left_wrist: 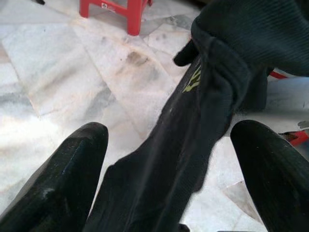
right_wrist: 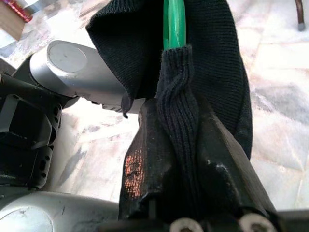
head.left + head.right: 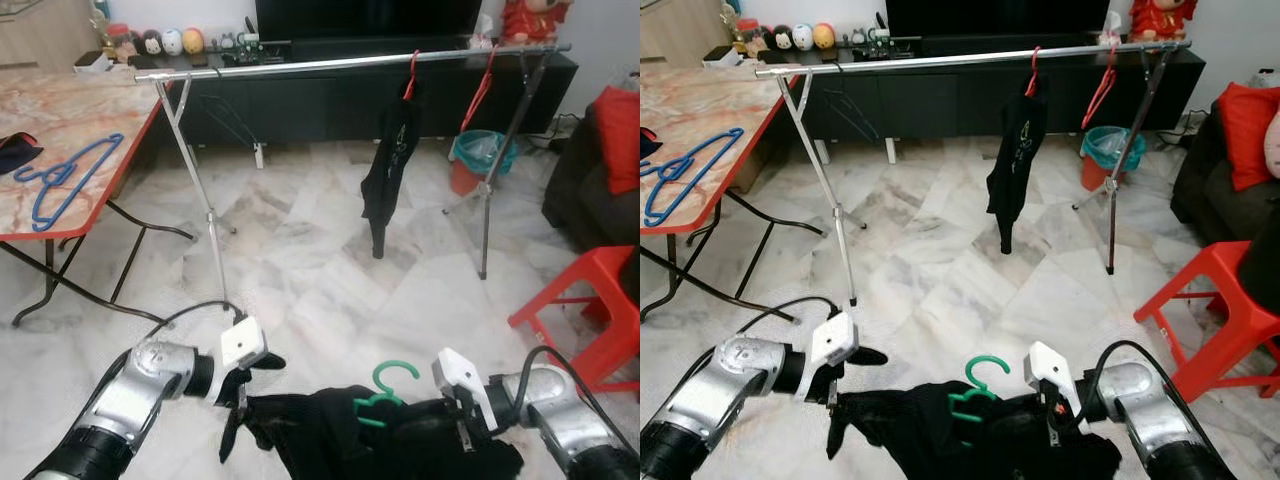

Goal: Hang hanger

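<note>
A black knit garment [image 3: 330, 430] hangs low in front of me with a green hanger [image 3: 388, 395] inside it, its hook poking up. My right gripper [image 2: 181, 111] is shut on a fold of the garment just below the green hanger [image 2: 174, 24]. My left gripper [image 1: 174, 129] stands open, its fingers [image 1: 72, 183] wide apart, and a sleeve of the garment runs between them. Ahead stands a silver clothes rail [image 3: 340, 65]. It carries another black garment [image 3: 388, 160] on a red hanger and an empty red hanger [image 3: 480, 90].
A marble-topped folding table [image 3: 90, 110] at the left holds a blue hanger [image 3: 65, 180]. A red stool [image 3: 590, 300] stands at the right, and a teal bin [image 3: 480, 160] sits behind the rail's right leg. Marble floor lies between me and the rail.
</note>
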Motion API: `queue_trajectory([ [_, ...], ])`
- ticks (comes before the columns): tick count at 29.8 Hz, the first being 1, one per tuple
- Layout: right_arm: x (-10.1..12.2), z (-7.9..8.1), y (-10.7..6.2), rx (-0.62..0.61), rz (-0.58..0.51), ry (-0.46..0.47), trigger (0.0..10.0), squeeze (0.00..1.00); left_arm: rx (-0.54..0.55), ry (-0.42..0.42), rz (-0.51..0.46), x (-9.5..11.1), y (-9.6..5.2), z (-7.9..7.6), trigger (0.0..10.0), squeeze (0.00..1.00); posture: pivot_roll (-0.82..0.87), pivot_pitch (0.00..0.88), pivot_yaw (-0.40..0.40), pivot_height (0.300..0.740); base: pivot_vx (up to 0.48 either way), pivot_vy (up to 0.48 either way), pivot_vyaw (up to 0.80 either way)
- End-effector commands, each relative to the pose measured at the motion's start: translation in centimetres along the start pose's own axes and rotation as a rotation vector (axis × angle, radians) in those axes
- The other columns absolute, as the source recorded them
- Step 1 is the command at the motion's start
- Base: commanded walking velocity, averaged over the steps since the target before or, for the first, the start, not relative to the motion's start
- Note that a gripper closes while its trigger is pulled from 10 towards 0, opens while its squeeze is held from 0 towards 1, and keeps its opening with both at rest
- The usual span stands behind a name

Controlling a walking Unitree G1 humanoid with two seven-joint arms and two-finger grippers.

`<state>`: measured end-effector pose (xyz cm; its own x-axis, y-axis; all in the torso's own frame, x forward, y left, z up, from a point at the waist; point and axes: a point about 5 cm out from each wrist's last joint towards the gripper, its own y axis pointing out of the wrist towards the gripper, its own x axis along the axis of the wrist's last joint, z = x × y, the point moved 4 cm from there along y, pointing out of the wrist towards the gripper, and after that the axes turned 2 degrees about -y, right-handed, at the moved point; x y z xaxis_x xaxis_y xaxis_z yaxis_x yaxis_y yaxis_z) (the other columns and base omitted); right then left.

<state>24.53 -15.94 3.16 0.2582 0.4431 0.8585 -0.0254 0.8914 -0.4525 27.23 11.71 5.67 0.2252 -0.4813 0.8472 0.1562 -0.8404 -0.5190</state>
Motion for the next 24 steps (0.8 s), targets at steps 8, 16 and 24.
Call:
queue_trajectory([
  [8, 2.8, 0.3, 1.1, 0.07, -0.039, -0.125, 10.0, 0.0, 0.035, 0.013, -0.039, 0.8, 0.4, 1.1, 10.0, 0.0, 0.03, 0.0, -0.009, 0.74, 0.0, 0.0, 0.0],
  [16, 3.0, 0.3, 2.0, 0.085, -0.036, -0.134, 10.0, 0.0, -0.019, -0.018, -0.057, 0.9, 0.2, 0.4, 4.9, 0.0, 0.04, 0.0, -0.009, 0.74, 0.0, 0.0, 0.0],
  [24, 3.2, 0.2, 2.0, 0.084, -0.035, -0.141, 10.0, 0.0, -0.111, -0.05, -0.082, 0.9, -0.1, -0.8, 0.0, 0.0, 0.04, 0.0, -0.007, 0.74, 0.0, 0.0, 0.0],
])
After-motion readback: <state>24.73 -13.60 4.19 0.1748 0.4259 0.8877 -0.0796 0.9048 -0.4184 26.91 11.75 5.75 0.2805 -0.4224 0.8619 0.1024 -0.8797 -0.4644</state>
